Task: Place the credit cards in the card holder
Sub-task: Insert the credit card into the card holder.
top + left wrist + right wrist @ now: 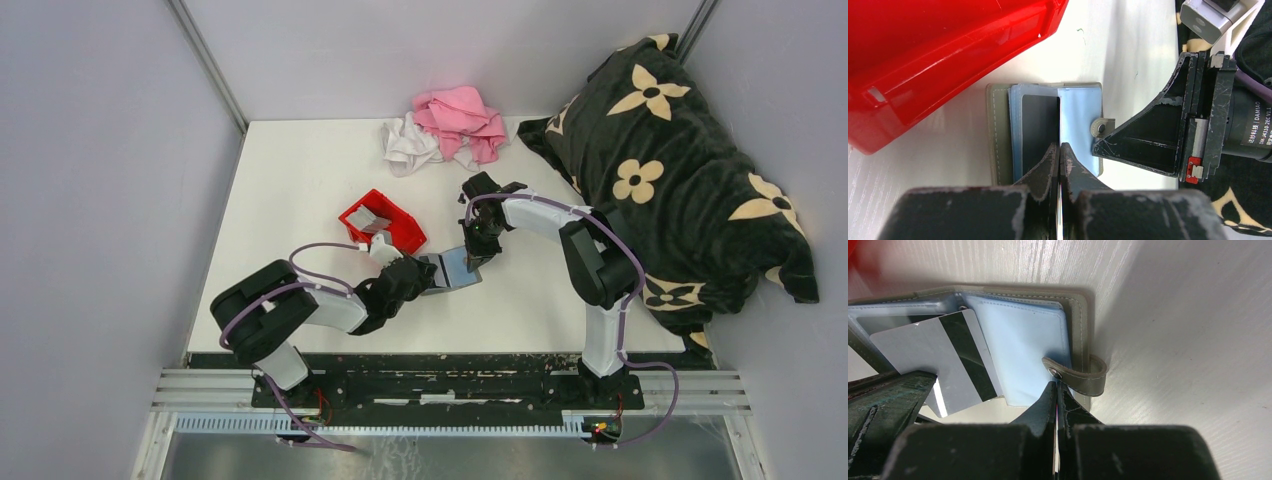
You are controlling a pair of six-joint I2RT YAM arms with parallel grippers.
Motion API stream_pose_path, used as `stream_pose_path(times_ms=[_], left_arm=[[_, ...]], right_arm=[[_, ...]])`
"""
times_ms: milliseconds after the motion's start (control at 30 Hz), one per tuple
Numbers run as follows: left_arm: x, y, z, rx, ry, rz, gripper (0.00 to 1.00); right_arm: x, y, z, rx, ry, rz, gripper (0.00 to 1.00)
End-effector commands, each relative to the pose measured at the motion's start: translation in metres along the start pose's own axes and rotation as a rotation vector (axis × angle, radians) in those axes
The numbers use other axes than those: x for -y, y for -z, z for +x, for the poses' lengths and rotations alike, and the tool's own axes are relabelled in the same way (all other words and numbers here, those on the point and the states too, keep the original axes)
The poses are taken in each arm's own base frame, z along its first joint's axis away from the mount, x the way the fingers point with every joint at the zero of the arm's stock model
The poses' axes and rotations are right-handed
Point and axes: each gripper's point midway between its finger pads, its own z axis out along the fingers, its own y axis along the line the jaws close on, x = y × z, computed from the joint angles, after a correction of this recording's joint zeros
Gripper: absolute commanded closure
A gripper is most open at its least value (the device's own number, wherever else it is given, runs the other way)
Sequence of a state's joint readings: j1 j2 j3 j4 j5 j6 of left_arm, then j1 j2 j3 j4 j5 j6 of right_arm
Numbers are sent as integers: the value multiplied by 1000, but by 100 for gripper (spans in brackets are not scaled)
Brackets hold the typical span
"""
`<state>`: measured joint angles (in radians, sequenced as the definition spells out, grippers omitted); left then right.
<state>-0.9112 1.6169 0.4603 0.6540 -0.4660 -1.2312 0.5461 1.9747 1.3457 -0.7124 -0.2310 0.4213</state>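
The flat dark grey folding card holder point(455, 270) lies open on the white wood-grain table point(300, 180), about midway between the left and right edges and nearer the near edge. It sits just beside the red plastic bin point(405, 235), which holds light grey flat pieces point(372, 222). The card holder's bluish clear sleeves point(1018, 355) face up, and its snap tab point(1073, 375) sticks out on the side towards the right edge.

The left gripper point(1059, 147) is pinched tight on a thin light grey credit card point(923, 350) with a black magnetic stripe. The card is tilted over the sleeves and touches them.

The right gripper point(1056, 385) has its jaws pressed together, tips at the snap tab. Whether they pinch anything cannot be told. The black motor housing behind it carries a label point(1255, 125) reading "DAMIAO" and "DM-J4310-2EC".

Crumpled pink cloth point(460, 115) and white cloth point(408, 145) lie at the far edge. A black cushion with cream flowers point(680, 200) covers the right edge.
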Motion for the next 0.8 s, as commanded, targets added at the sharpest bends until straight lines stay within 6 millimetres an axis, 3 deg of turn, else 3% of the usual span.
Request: stream_pose_path(times_ms=[0,767], left_arm=[[25,3,-9,17,50,57,97],[23,-3,-3,10,89,59,97]], right_arm=[[3,-5,-4,3,5,19,99],[3,-8,-4,-7,6,21,99]])
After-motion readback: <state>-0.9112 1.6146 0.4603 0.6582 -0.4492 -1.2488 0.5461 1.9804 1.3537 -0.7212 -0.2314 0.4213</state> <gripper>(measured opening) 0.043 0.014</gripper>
